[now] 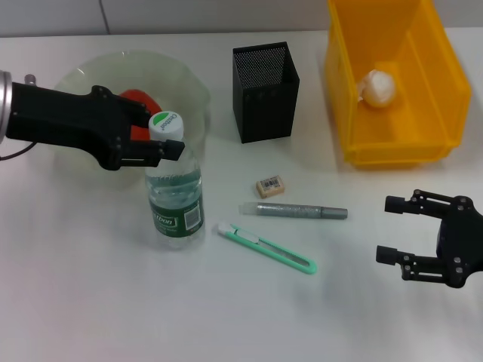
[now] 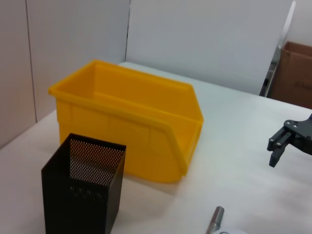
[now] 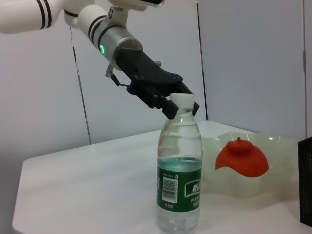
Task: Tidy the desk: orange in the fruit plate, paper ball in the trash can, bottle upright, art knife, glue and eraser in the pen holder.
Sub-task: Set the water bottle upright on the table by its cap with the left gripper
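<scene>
My left gripper (image 1: 167, 143) sits at the neck of the bottle (image 1: 174, 197), left of centre in the head view, fingers closed around the neck just under the white and green cap (image 1: 166, 124). The bottle stands upright on the table (image 1: 90, 302), its long axis vertical, so I judge that step as good as done and letting go is what remains. The orange (image 1: 139, 102) already lies in the fruit plate (image 1: 189, 83) at upper left, behind my left arm, and the paper ball (image 1: 377, 87) lies in the yellow bin (image 1: 445, 90) at upper right.

What the coming work turns on is the row at centre frame: the eraser (image 1: 270, 186), the glue stick (image 1: 294, 211) lying across the frame, and the art knife (image 1: 266, 247) slanting down toward lower right. All three lie between my two grippers, in front of the black mesh pen holder (image 1: 264, 90). My right gripper (image 1: 398, 230) hovers at lower right with its fingers spread and nothing in them, its opening facing the glue stick's end; I judge it the better placed.

The right wrist view shows the bottle truly plumb, and my left fingers (image 3: 168, 105) pinching its neck, which the head view only hints at. The left wrist view shows the pen holder open-topped, with no contents that I can see
</scene>
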`<act>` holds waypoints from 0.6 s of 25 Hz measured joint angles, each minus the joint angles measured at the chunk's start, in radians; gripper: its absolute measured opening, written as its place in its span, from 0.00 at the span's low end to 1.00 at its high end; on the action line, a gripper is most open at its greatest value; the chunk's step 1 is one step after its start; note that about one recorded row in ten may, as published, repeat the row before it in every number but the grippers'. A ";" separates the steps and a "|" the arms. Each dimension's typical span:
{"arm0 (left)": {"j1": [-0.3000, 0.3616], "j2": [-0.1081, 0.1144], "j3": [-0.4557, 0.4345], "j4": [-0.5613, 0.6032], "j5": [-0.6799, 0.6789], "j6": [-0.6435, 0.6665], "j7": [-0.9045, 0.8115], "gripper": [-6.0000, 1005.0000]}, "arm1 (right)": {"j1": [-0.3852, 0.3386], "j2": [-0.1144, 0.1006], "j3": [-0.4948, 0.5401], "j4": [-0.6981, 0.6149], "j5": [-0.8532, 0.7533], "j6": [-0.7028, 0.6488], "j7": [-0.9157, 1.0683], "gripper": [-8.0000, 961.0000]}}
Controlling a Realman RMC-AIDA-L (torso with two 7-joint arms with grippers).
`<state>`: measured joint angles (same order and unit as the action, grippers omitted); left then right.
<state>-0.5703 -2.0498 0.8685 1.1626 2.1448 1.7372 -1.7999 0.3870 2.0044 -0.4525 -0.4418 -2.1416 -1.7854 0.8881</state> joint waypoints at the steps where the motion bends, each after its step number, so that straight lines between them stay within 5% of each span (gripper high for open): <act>1: 0.016 -0.001 -0.013 0.000 -0.017 0.004 0.032 0.44 | 0.001 0.000 0.000 0.000 0.000 0.000 0.000 0.80; 15: 0.150 0.016 -0.074 -0.006 -0.197 0.055 0.250 0.45 | 0.006 0.004 0.000 0.000 0.000 0.000 0.005 0.80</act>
<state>-0.4208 -2.0334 0.7949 1.1570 1.9475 1.7922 -1.5503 0.3927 2.0079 -0.4524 -0.4418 -2.1414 -1.7855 0.8928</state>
